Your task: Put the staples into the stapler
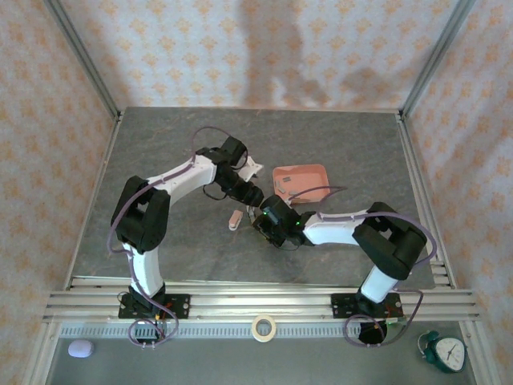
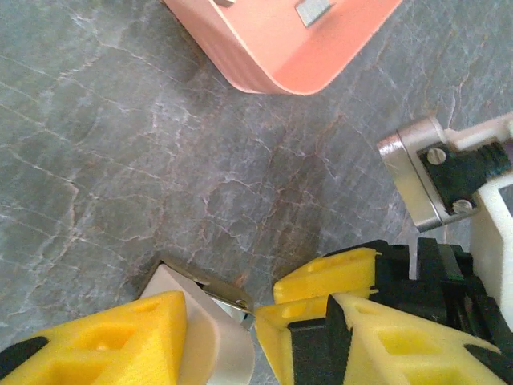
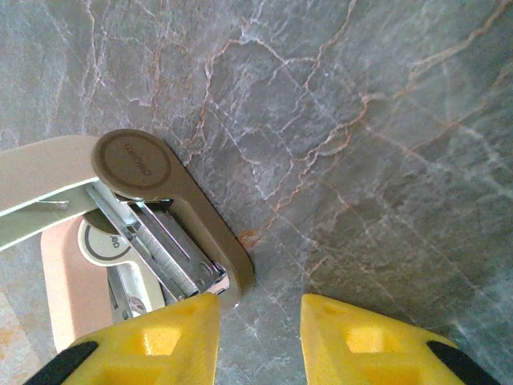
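Stapler [image 3: 136,233] lies open on counter [image 3: 361,120], just beside right claw [image 3: 259,309], outside its gap; jaws apart, empty. Left claw [image 2: 218,314] astride white part, probably stapler's; cannot tell if gripping. Staples [image 2: 313,10] in tray [image 2: 272,56] beyond stapler.

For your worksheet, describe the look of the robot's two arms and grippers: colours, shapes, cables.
The left arm and right arm have white links, bulky black joints and looping purple cables. The left gripper and right gripper carry yellow wedge-shaped fingers with black inserts.
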You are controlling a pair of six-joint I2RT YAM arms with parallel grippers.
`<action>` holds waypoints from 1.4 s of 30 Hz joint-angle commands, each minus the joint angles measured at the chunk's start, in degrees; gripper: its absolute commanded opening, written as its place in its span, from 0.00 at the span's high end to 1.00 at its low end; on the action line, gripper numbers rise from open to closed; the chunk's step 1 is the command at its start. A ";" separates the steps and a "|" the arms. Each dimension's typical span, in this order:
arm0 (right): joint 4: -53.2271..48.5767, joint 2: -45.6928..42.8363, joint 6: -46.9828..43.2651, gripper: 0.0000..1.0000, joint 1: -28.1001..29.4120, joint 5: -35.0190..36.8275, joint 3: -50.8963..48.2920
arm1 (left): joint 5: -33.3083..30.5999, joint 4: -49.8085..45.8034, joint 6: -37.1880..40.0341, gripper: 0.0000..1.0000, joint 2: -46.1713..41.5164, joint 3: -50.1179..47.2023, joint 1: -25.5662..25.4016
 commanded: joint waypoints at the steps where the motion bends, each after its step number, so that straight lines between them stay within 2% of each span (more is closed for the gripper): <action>1: 0.10 2.18 -0.21 0.68 -0.26 1.35 1.58 | 1.68 -3.27 2.46 0.51 -1.24 -1.03 -0.87; 13: -2.04 -3.08 -2.07 0.67 -0.25 1.30 -0.53 | -0.66 -1.89 0.42 0.49 -4.10 -6.01 -1.87; 21: -8.40 -7.86 -7.14 0.63 -0.27 0.27 2.72 | -7.12 4.23 -9.33 0.37 -10.15 -8.70 -1.45; 27: -11.75 -9.38 -9.76 0.62 -0.26 0.53 6.42 | -13.32 6.46 -16.08 0.36 -13.21 -11.76 1.01; 34: -16.90 -4.98 -11.42 0.58 -0.25 -0.06 14.14 | -12.71 9.10 -18.62 0.36 -16.47 -16.32 4.96; 37: -20.06 -2.91 -9.62 0.58 -0.38 2.75 16.18 | -12.27 9.11 -18.45 0.36 -17.23 -17.25 5.69; 42: -22.44 0.42 -9.55 0.59 -1.04 2.30 18.55 | -11.86 9.13 -18.37 0.36 -17.81 -18.19 6.37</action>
